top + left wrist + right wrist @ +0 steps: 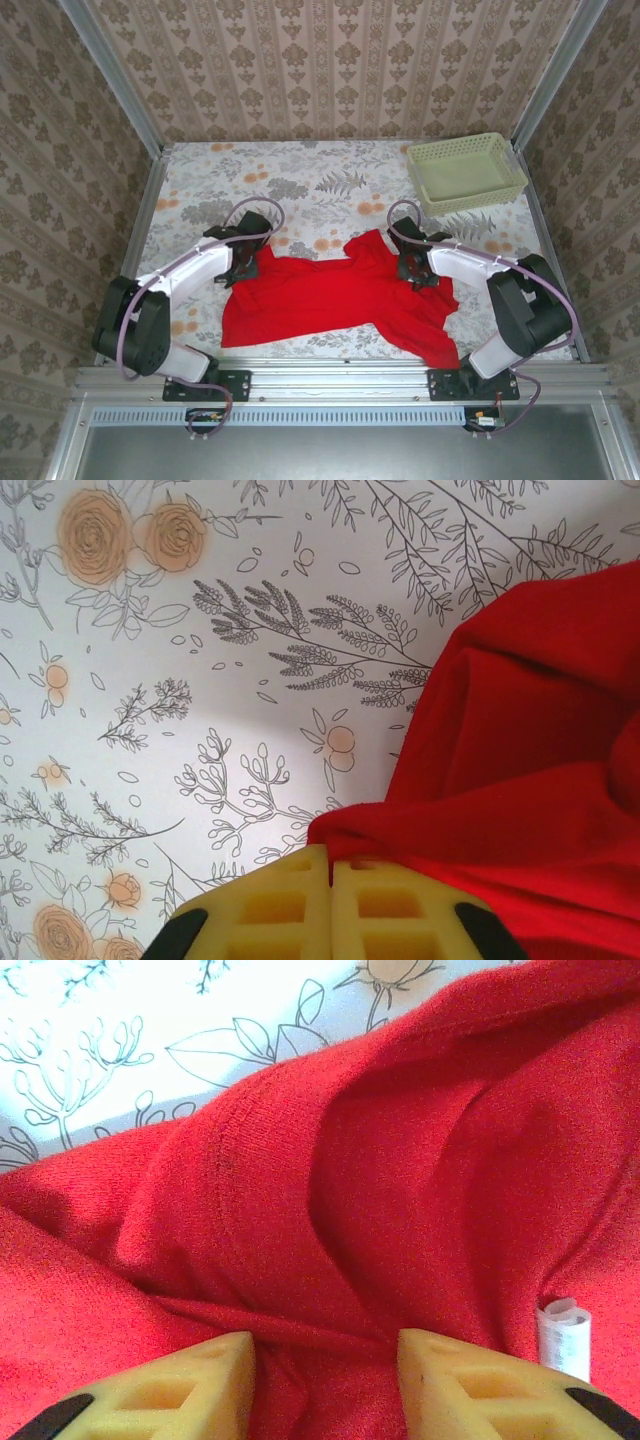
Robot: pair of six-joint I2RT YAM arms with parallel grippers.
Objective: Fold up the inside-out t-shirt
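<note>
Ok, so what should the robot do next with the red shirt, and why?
Probably close the right pincer. Its jaws stand apart around a raised fold of the t-shirt, while the left pincer looks shut on its edge. With both holding, the arms could likely lift and fold it.

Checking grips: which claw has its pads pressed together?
The left claw: its yellow pads meet at the edge of the t-shirt; the right claw has a gap.

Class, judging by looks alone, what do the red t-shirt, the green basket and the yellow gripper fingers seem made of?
T-shirt: soft matte knit cloth; it creases, with a stitched seam. Basket: probably stiff plastic; perforated walls. Gripper fingers: yellow, matte, maybe moulded plastic or foam; hollow cells.
</note>
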